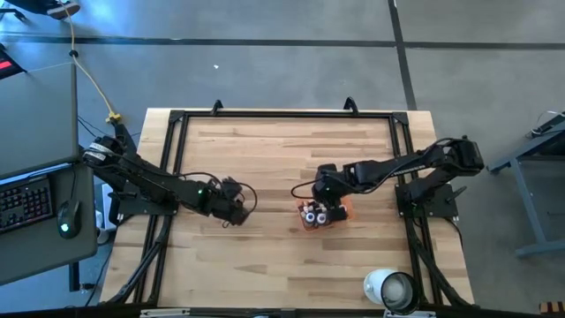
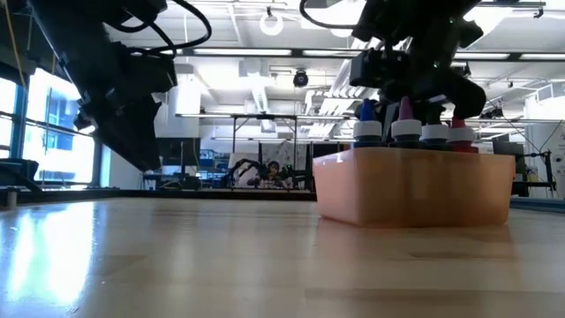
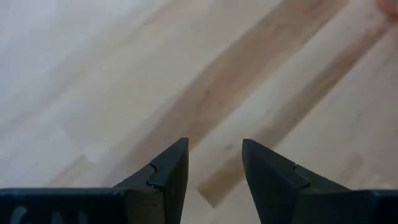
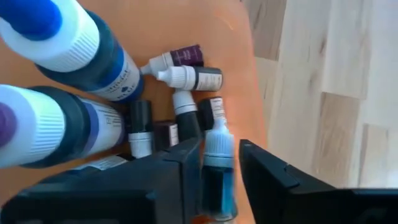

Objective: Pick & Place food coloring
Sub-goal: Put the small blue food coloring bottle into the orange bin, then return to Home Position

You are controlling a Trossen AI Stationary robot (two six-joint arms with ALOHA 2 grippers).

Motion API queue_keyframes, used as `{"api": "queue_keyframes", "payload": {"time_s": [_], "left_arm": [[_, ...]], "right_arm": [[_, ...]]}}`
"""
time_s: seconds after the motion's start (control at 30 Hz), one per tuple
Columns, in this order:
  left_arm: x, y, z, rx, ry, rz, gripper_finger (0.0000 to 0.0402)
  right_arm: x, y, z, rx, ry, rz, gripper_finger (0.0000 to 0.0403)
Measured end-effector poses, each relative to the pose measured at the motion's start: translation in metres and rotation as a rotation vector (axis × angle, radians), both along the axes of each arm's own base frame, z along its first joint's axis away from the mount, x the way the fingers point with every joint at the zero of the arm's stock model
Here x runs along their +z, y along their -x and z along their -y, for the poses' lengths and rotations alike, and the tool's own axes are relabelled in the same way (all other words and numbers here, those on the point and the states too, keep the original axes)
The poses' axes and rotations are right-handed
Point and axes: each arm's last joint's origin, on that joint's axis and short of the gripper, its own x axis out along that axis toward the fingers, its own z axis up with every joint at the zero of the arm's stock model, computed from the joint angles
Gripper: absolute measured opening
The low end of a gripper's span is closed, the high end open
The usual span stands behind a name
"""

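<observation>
Two right fingers [image 4: 221, 177] straddle one bottle [image 4: 219, 168] in the tray [image 1: 343, 210], grip uncertain; crowded neighbours may topple. Left fingers [image 3: 214, 177] apart, idle.

Your wooden counter [image 1: 265, 168] shows pale planks inside a black frame [image 1: 177, 119]. A translucent orange tray [image 2: 415, 190] sits right of centre on it. A white round cup [image 1: 388, 287] stands near the front right edge, well apart from the tray. To your left, off the counter: a keyboard [image 1: 25, 203] and a mouse [image 1: 67, 217].
</observation>
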Motion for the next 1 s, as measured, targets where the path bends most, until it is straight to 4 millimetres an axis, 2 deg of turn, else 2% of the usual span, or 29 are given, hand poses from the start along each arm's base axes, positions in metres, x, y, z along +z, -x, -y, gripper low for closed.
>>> {"api": "queue_keyframes", "payload": {"time_s": [0.17, 0.3, 0.4, 0.47, 0.6, 0.73, 0.87, 1.0], "left_arm": [[0.001, -0.003, 0.003, -0.025, 0.072, 0.017, 0.0149], [0.001, -0.002, 0.002, -0.014, 0.053, 0.017, 0.0149], [0.010, 0.001, -0.002, 0.010, -0.035, 0.058, 0.0149], [0.025, 0.008, -0.006, 0.017, -0.081, 0.055, 0.0149], [0.077, 0.038, -0.024, 0.064, -0.120, 0.026, 0.0149], [0.122, 0.081, -0.040, 0.048, -0.138, 0.098, 0.0149], [0.142, 0.125, -0.053, -0.004, -0.117, 0.245, 0.0149], [0.139, 0.153, -0.062, -0.070, -0.183, 0.352, 0.0149]], "right_arm": [[0.000, 0.000, 0.000, 0.018, 0.025, 0.005, 0.0135], [0.003, 0.000, 0.000, 0.028, 0.001, 0.013, 0.0156], [0.021, -0.001, 0.000, -0.004, -0.015, 0.028, 0.0161], [0.043, 0.000, 0.000, -0.029, -0.032, 0.034, 0.0162], [0.092, 0.010, -0.002, 0.009, -0.072, 0.086, 0.0159], [0.127, 0.038, -0.002, 0.079, -0.104, 0.209, 0.0154], [0.146, 0.078, -0.001, 0.133, -0.071, 0.306, 0.0155], [0.147, 0.109, 0.000, 0.121, -0.079, 0.495, 0.0155]]}}
